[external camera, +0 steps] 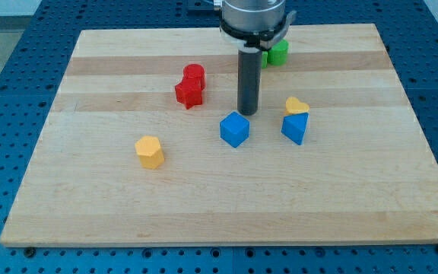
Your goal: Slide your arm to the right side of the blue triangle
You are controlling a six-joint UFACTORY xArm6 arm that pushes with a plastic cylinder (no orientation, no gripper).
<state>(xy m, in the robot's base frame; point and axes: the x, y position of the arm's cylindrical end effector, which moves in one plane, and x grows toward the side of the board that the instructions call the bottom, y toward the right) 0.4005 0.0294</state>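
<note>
The blue triangle (296, 128) lies right of the board's middle, with a yellow heart-shaped block (296, 106) touching its top side. My tip (248, 113) rests on the board to the left of the blue triangle and slightly above it, with a gap between them. A blue cube (234, 129) sits just below and left of my tip, very close to it. The rod rises straight up to the arm's mount at the view's top.
Two red blocks (191, 84) sit together left of the rod. A green block (277, 52) is partly hidden behind the arm near the board's top edge. A yellow hexagonal block (150, 151) lies at the lower left. The wooden board (401, 190) rests on a blue perforated table.
</note>
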